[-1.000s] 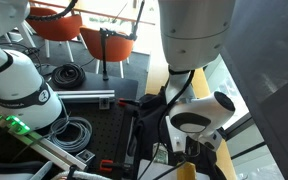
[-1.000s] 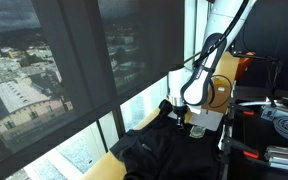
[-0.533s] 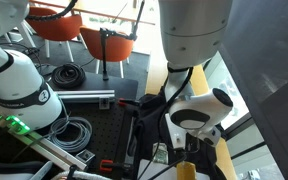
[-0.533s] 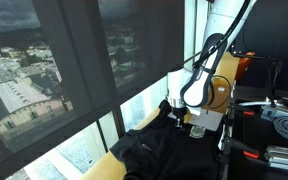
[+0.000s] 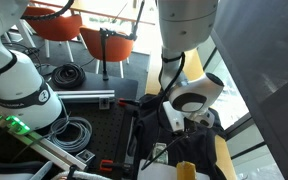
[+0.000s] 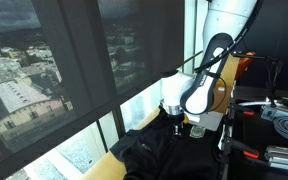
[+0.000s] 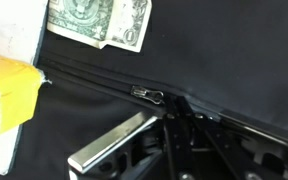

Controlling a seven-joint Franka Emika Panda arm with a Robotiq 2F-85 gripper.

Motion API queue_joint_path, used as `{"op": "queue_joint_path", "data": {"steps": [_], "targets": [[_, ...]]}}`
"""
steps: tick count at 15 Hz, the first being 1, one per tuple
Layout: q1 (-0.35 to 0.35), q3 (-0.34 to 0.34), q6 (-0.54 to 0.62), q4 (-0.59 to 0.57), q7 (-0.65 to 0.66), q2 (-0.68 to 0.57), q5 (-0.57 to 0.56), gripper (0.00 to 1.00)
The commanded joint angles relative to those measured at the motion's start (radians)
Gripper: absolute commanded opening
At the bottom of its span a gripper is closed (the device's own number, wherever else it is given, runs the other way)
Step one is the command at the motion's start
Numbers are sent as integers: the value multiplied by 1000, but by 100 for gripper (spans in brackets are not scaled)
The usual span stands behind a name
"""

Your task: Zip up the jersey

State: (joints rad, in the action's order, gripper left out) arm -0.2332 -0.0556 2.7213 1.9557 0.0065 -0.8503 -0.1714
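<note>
Since the jersey (image 6: 156, 150) is spread flat along the window-side edge of the tabletop (image 6: 102, 166), its zip crosses the wrist view as one nearly straight seam. That should let the slider (image 7: 149, 94) travel without the cloth bunching ahead of it. The hand (image 6: 172, 115) hangs nose-down over the black fabric near the far end of that edge, probably so that its tips meet the small metal pull squarely from above. In the wrist view the slider lies just beyond one metal finger (image 7: 109, 145), close to it and apparently caught. The hand is nearly pressed together. One banknote lies on the cloth on the far side of the zip, and a yellow object (image 7: 6, 90) sits at the seam's left end. Both are clear of the slider. The zipping itself looks under way, and drawing the pull along seems to be the step in hand.
</note>
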Motion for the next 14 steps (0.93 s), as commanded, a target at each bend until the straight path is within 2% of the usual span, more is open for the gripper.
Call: {"op": "queue_joint_path", "data": {"steps": [1,7,14], "targets": [[-78,-2,-151,2,76,71,-17,2],[-130,39,-371,-80,126,117,-35,2],[-150,119,-485,-163,121,84,-38,2]]}}
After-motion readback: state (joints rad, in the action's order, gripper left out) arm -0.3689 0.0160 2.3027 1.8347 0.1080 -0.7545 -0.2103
